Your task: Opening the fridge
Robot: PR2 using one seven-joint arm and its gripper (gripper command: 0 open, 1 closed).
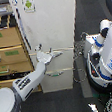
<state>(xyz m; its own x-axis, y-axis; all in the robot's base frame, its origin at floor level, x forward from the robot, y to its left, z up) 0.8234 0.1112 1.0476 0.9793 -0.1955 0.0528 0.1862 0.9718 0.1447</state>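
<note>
The tall white-cream fridge (51,32) fills the middle of the exterior view, with a small green-figure sticker (28,4) on its large upper door. Two silver bar handles cross its lower part: one (61,50) at the upper drawer and one (56,72) at the lower drawer. My arm comes up from the bottom left. My gripper (52,54) is at the left end of the upper drawer's handle, its fingers (47,54) spread at the bar. I cannot tell whether they close on the bar.
A tan wooden drawer cabinet (5,48) stands on the exterior view's left, touching the fridge side. A white-and-blue robot body (106,51) with cables stands on the exterior view's right. Dark floor (57,102) lies in front of the fridge.
</note>
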